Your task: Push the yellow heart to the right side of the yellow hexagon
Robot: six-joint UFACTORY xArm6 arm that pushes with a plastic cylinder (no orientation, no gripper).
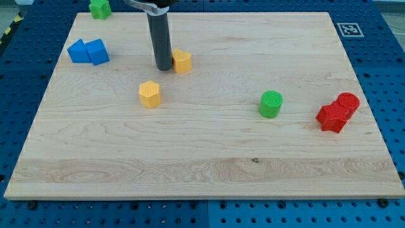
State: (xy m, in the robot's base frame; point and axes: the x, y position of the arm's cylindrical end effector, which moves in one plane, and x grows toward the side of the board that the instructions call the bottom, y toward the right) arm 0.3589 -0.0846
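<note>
The yellow heart (183, 61) lies in the upper middle of the wooden board (202, 171). My tip (163, 68) stands right at the heart's left side, touching or nearly touching it. The yellow hexagon (150, 94) lies below and a little left of my tip, apart from it. The heart is up and to the right of the hexagon, with a clear gap between them.
Two blue blocks (88, 51) sit together at the upper left. A green block (99, 8) is at the top edge. A green cylinder (271, 104) lies right of centre. A red cylinder (348, 101) touches another red block (332, 118) at the right.
</note>
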